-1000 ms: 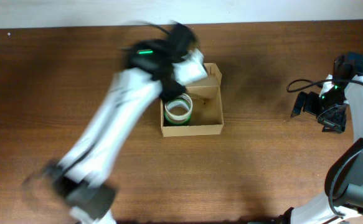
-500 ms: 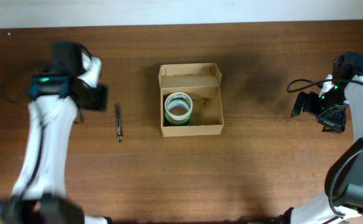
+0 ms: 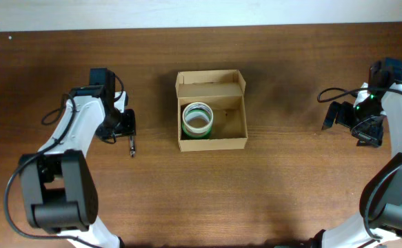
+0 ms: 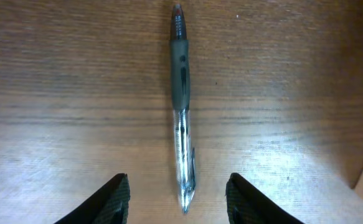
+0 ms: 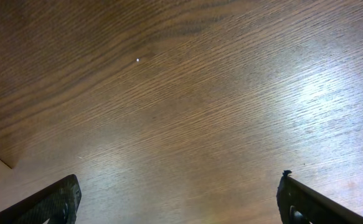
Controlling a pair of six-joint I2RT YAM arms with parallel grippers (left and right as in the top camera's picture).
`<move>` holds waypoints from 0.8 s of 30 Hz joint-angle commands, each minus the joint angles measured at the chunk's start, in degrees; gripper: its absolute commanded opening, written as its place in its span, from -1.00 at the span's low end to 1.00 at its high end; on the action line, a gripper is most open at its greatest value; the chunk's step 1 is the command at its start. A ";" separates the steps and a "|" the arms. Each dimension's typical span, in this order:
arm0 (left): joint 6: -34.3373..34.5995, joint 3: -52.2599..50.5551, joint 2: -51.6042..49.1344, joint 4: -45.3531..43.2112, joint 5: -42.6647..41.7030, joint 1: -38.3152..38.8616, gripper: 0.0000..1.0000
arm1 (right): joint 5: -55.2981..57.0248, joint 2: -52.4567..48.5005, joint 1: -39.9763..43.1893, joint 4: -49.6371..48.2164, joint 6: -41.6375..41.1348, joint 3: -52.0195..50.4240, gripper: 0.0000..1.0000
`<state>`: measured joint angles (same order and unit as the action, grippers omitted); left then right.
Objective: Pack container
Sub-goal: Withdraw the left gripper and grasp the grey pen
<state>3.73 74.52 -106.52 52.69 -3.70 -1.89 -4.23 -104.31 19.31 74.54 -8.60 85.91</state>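
A: Where to find the container?

B: Centre of the overhead frame, flap folded back toward the top edge, with a tape roll lying in its left half.

A: And the step in hand?

B: Most likely fetching the pen, left of centre and well apart from the container. Hovering over it with the left gripper: half open, holding nothing, straddling the clear end at the bottom of the wrist frame.

A: How to take it well?

B: Reach further along to the dark sleeve, lower almost onto the table, then pinch across the barrel, never along it.

A: Room to move?

B: Bare wood all round. Lift over the container's left wall; drop into the free right half. Leave the right gripper at the right edge, spread and likewise empty.
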 commanded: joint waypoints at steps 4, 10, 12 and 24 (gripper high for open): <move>1.25 -0.39 -3.34 -2.84 -1.27 0.63 -0.02 | -0.50 -0.26 0.26 -0.02 -0.07 -0.22 0.98; 1.18 -0.39 -5.62 -4.11 -1.16 0.66 -0.03 | -0.50 -0.26 0.26 -0.02 -0.07 -0.22 0.98; 1.16 -0.39 -6.80 -4.35 -1.03 0.66 -0.03 | -0.50 -0.28 0.26 -0.02 -0.07 -0.22 0.98; 0.98 -0.39 -9.40 -5.20 -1.03 0.66 -0.96 | -0.50 -0.26 0.26 -0.02 -0.07 -0.22 0.98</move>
<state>4.40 74.41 -114.17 47.68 -4.01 -1.41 -4.23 -104.31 19.31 74.56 -8.60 85.91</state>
